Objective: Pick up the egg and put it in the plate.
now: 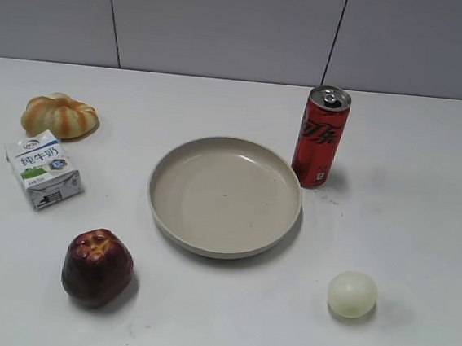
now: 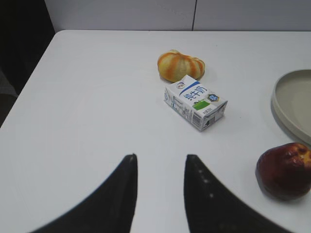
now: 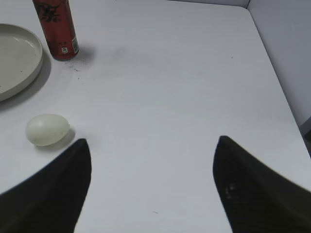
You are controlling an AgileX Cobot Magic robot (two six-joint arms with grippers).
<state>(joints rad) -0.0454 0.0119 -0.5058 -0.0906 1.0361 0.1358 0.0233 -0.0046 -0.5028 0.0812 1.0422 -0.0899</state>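
The egg [image 1: 352,294] is a small pale cream oval lying on the white table at the front right, apart from the plate. It also shows in the right wrist view [image 3: 47,129], just left of my right gripper's left finger. The plate [image 1: 162,207] is a wide beige dish in the middle, with nothing in it; its rim shows in the left wrist view [image 2: 279,104] and the right wrist view [image 3: 34,63]. My right gripper [image 3: 153,141] is wide open and empty above bare table. My left gripper [image 2: 160,156] is open with a narrower gap and empty. Neither gripper shows in the exterior view.
A red can [image 1: 320,137] stands upright by the plate's right rim. A dark red apple [image 1: 97,266] lies front left, a milk carton [image 1: 43,170] and an orange striped bread roll on the left. The table's right edge [image 3: 279,92] is near.
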